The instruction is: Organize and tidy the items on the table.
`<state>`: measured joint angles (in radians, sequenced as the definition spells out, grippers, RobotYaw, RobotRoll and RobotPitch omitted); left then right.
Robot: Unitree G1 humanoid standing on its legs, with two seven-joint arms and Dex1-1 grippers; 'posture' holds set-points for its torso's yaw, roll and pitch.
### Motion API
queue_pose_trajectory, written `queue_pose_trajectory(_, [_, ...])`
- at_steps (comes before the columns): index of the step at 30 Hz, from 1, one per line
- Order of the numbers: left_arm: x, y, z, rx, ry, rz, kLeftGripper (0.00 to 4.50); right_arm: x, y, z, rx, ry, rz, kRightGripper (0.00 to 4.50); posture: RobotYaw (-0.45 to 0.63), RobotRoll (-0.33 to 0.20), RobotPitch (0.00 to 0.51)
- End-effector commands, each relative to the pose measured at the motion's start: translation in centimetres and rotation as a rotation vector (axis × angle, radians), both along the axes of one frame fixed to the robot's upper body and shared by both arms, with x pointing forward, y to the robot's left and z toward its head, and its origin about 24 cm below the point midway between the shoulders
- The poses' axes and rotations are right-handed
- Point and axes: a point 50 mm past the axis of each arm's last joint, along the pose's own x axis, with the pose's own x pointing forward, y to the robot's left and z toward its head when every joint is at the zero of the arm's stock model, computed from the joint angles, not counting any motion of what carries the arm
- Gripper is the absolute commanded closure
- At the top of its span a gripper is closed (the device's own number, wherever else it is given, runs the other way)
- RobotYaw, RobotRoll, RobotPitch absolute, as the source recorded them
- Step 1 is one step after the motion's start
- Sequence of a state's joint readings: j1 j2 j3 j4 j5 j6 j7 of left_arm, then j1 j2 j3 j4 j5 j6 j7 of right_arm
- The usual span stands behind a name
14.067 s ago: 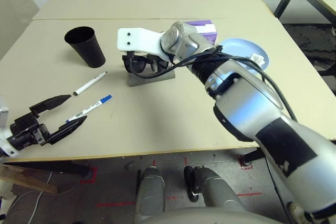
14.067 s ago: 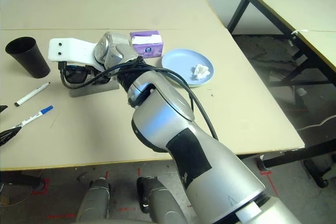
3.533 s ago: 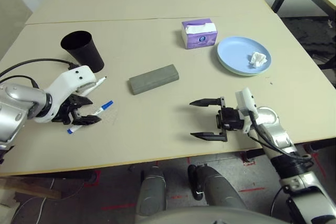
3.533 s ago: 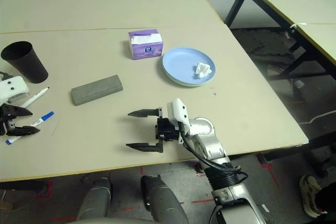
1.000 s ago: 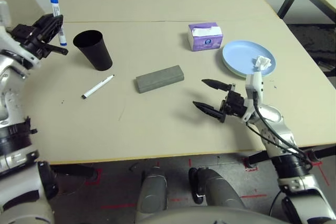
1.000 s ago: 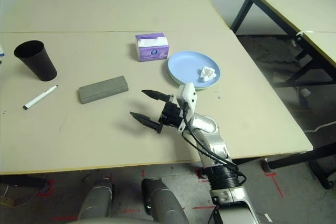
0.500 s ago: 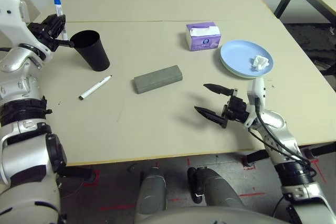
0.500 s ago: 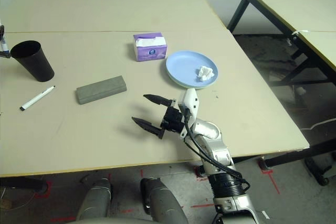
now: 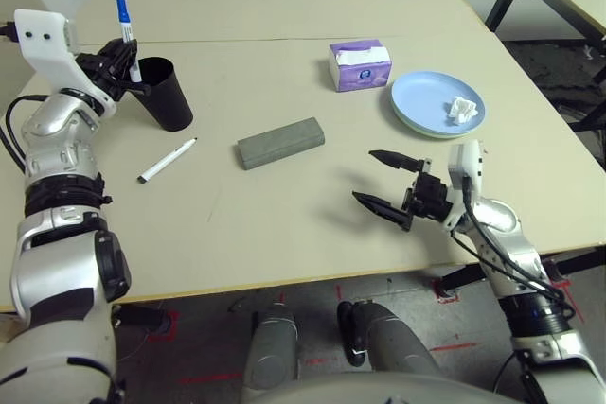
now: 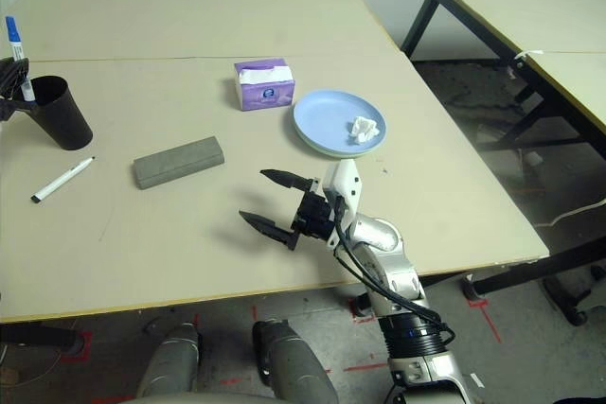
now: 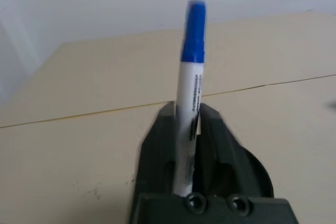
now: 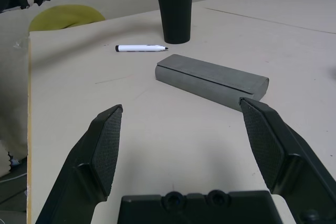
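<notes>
**benchrat:** Items on the table (image 9: pixel 284 234), nearest first: the right gripper (image 9: pixel 386 183) is hovering just over the front part of the top, fingers spread wide apart and gripping nothing, pointing toward the robot's left.

**servo_sam:** What's lying beyond it?

**benchrat:** The grey glasses case (image 9: pixel 280 142) is lying flat near the middle, slightly angled. To its left the plain white marker (image 9: pixel 167 160) is resting on the surface, tip aimed to the right of the black cup (image 9: pixel 168 94). The cup is standing upright, well apart from the case.

**servo_sam:** And the blue-capped marker (image 9: pixel 127 37)?

**benchrat:** That one is standing upright between the fingers of the left gripper (image 11: pixel 188 129), cap up, with its lower end dipping in at the cup's rim. From the wrist view the fingers are sitting right against the barrel, so it's reading as clamped on it.

**servo_sam:** Far side?

**benchrat:** The blue plate (image 9: pixel 424 99) is sitting off to the right with the crumpled tissue (image 9: pixel 462 110) on it, and a purple tissue box (image 9: pixel 360 65) is standing just beside the plate, close to the seam (image 9: pixel 265 41).
</notes>
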<state>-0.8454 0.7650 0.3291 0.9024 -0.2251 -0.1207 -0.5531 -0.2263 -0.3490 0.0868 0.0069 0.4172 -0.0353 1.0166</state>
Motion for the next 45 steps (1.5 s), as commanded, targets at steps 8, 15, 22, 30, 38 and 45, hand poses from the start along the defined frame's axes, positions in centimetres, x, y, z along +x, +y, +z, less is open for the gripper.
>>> queue_pose_trajectory(8, [-0.6,0.6,-0.8,0.002,0.012,0.011,0.03,0.2,0.4,0.1,-0.003,0.002,0.010,0.00,-0.01,0.000,0.174])
queue_pose_trajectory(15, [-2.3,0.4,1.7,0.107,0.070,-0.198,0.03,0.1,0.9,0.2,-0.016,-0.025,0.086,0.00,0.00,0.000,0.180])
queue_pose_trajectory(22, [-7.3,2.1,4.0,0.243,0.462,-0.299,0.03,-0.5,1.8,-0.2,-0.057,-0.065,0.239,0.00,0.04,0.000,0.190])
queue_pose_trajectory(30, [-12.4,2.5,3.4,0.189,0.901,-0.227,0.03,-0.1,2.7,-0.6,-0.047,-0.065,0.278,0.00,0.09,0.000,0.196])
queue_pose_trajectory(38, [-10.9,1.7,0.2,0.222,0.943,-0.183,0.03,-0.3,3.3,-0.9,-0.049,-0.063,0.302,0.00,0.06,0.000,0.199])
queue_pose_trajectory(45, [-7.2,0.5,-2.1,0.247,0.914,-0.218,0.03,-0.8,2.9,-0.9,-0.053,-0.061,0.267,0.00,-0.01,0.000,0.188])
